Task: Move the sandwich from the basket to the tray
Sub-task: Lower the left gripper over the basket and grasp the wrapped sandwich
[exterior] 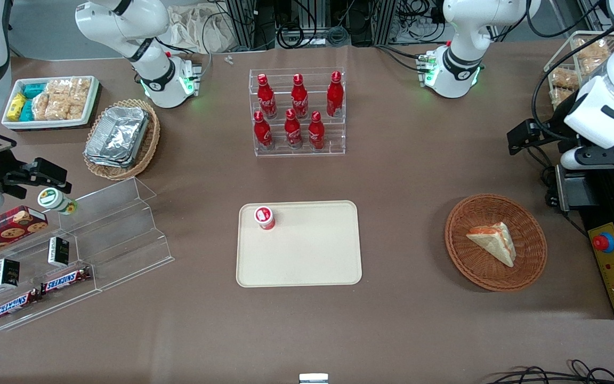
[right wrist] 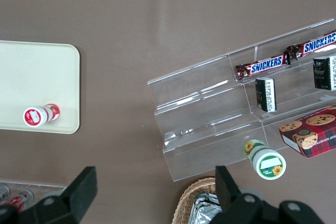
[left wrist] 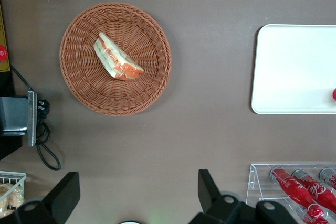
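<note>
Front view: sandwich [exterior: 493, 242] flat in basket [exterior: 531, 221] toward working arm's end of table, long edge running 10-to-4 o'clock, tray [exterior: 299, 266] well apart at basket's 9 o'clock. Left wrist view: gripper [left wrist: 136, 195] spread wide, holding nothing, high over bare table; sandwich [left wrist: 116, 57] inside basket [left wrist: 79, 85] at about 12 o'clock from fingers [left wrist: 65, 195], well apart, long axis 10-to-4.

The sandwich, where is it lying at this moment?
The sandwich lies in the basket, toward the working arm's end of the table, apart from the tray; the gripper hangs open above the table.
</note>
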Available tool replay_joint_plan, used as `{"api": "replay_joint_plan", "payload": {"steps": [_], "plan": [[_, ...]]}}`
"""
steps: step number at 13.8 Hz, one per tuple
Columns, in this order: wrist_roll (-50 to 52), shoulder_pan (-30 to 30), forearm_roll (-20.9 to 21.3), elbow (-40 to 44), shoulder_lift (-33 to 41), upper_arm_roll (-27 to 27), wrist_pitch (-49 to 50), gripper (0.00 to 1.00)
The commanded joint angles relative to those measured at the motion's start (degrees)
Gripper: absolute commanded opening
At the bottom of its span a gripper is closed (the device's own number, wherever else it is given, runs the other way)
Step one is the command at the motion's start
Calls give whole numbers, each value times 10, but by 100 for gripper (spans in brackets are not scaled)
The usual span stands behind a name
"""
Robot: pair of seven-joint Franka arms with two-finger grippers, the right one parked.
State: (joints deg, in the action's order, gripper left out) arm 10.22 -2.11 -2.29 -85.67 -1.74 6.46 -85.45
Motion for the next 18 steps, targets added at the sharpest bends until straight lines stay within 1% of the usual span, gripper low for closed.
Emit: {"api": "replay_joint_plan", "payload": {"steps": [1, 5, 7, 8, 10, 12, 13, 16, 18], "plan": [[2, -7, 8, 14, 5, -6, 23, 100], [4, -4, 12, 11, 0, -8, 27, 100], [22, 2, 7, 7, -1, -9, 26, 100], [57, 3, 6, 0, -6, -9, 26, 100], [145, 8, 7, -6, -40, -9, 20, 100], [181, 19, 6, -9, -85, -8, -9, 100], [205, 29, 7, -28, -99, -9, -41, 100], [236, 57, 7, -160, -97, -9, -229, 100], [259, 88, 9, -227, -102, -9, -324, 100]]}}
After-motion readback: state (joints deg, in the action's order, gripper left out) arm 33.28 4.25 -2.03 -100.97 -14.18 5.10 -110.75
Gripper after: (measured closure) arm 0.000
